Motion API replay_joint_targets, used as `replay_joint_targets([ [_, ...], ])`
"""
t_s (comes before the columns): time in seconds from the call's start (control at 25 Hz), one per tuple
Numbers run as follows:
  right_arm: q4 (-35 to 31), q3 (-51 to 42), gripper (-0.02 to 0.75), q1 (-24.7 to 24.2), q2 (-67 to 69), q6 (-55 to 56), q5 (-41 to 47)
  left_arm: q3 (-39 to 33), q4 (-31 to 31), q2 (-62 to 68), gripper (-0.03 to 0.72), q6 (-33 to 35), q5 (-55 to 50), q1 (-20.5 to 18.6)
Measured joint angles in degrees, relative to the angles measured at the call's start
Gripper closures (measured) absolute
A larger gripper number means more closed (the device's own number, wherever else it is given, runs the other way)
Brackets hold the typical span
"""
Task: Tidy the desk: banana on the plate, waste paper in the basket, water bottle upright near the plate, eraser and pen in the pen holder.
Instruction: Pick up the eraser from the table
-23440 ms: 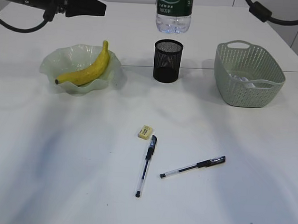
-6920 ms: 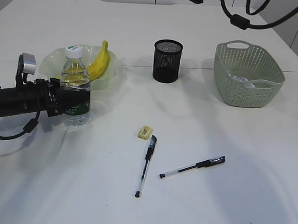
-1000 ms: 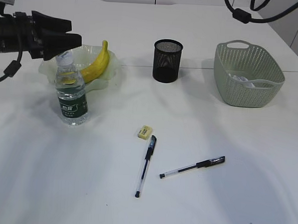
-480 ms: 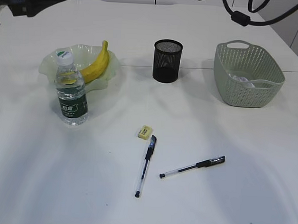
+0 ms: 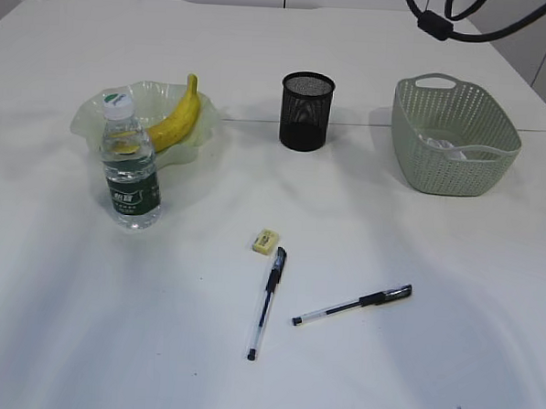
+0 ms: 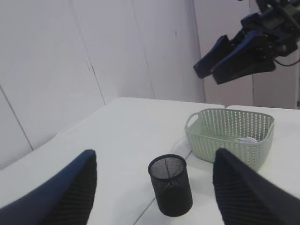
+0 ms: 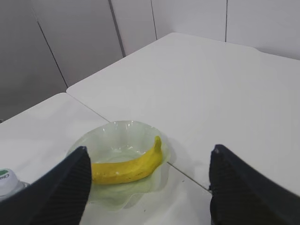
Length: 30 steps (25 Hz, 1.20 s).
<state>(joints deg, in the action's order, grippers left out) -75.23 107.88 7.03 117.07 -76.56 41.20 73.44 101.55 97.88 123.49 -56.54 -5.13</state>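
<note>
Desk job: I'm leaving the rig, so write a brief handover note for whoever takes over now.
Left gripper and right gripper: both open, empty, raised.
Done: banana on plate; bottle upright beside plate; paper in basket.
Left: eraser and two pens lie on the desk; all go into the pen holder.

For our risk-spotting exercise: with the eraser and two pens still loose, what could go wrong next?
1. The eraser lies almost against one pen; a gripper might nudge the pen.
2. The pen holder is narrow; a tilted pen could tip it.
3. The water bottle stands close beside the plate; passing arms could topple it.
</note>
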Motion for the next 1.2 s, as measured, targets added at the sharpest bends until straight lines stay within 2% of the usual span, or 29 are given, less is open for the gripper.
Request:
replay_joint_targets([
  [0.16, -0.07, 0.0, 0.153, 0.0, 0.0, 0.0, 3.15, 0.0, -0.08, -0.83, 0.149, -5.22, 2.67, -2.76],
  [0.32, -0.07, 0.0, 0.153, 0.0, 0.0, 0.0, 6.85, 0.0, -0.14, -2.22, 0.15, -11.67, 3.07, -7.67],
  [0.52, 0.04, 0.0, 0.153, 0.0, 0.0, 0.98, 8.69, 0.0, -0.33, -6.76, 0.15, -13.78, 5.86, -14.13],
  [0.76, 2.12, 0.0, 0.153, 0.0, 0.0, 3.81, 8.12, -1.2, -8.76, -13.29, 0.159, -14.27, 30.8, -15.84],
  [1.0, 16.2, 0.0, 0.153, 0.0, 0.0, 13.4, 7.78, -4.53, 1.09, -18.28, 0.17, -15.65, 58.94, -15.89],
  [1.08, 20.23, 0.0, 0.153, 0.0, 0.0, 17.7, 7.78, -4.53, 2.19, -19.96, 0.17, -17.08, 63.73, -15.89],
  [1.2, 24.57, 0.0, 0.153, 0.0, 0.0, 22.75, 8.73, -4.53, 2.97, -21.85, 0.17, -17.74, 65.08, -15.89],
])
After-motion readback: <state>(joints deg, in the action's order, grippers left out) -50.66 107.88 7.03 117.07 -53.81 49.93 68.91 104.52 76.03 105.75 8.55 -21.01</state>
